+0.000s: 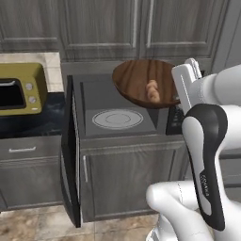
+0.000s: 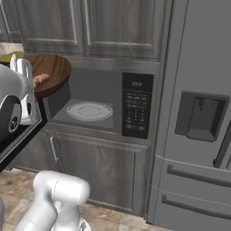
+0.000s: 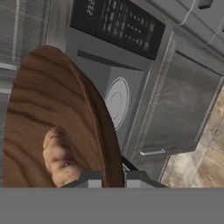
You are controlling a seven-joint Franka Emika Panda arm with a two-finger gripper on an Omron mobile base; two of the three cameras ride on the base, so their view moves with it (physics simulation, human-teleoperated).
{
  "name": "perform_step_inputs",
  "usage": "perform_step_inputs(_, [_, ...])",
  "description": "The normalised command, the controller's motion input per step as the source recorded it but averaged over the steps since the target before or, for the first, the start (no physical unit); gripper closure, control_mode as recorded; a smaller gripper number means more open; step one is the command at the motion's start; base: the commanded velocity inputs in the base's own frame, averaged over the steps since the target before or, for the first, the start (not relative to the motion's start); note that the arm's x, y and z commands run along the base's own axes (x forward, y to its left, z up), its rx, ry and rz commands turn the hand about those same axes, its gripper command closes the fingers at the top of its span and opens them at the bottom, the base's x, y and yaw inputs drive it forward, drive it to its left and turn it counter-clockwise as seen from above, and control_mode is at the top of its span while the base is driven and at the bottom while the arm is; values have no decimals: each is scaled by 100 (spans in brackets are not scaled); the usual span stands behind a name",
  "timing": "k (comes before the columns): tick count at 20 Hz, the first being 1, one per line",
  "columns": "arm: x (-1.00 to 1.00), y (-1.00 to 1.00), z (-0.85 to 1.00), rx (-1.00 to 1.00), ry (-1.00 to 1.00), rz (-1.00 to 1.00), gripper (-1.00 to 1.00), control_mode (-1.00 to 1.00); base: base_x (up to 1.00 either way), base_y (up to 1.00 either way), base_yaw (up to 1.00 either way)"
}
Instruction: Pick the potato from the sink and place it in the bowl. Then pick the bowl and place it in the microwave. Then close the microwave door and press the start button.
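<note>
My gripper (image 3: 114, 178) pinched the stiff wooden bowl (image 3: 52, 118) by its rim; tilted, its loose potato (image 3: 59, 159) would probably roll, yet I held the bowl tilted.

- Bowl (image 1: 141, 82): brown wood with visible grain, tilted, rim held between the fingers of the hand (image 3: 114, 179), in front of the open microwave (image 1: 117, 101).
- Potato (image 1: 152, 90): tan lump inside the bowl, just beside the hand.
- Microwave door (image 1: 70, 150): swung open; turntable bare.
</note>
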Motion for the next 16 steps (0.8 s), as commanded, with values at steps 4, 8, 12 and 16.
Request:
perform_step_inputs(4, [0, 0, 0, 0, 0, 0, 100, 100, 27, -32, 11])
perform_step_inputs(8, [0, 0, 0, 0, 0, 0, 100, 100, 1, -22, 3])
perform_step_inputs(12, [0, 0, 0, 0, 0, 0, 100, 100, 0, -7, 0])
perform_step_inputs(16, [0, 0, 0, 0, 0, 0, 100, 100, 0, -1, 0])
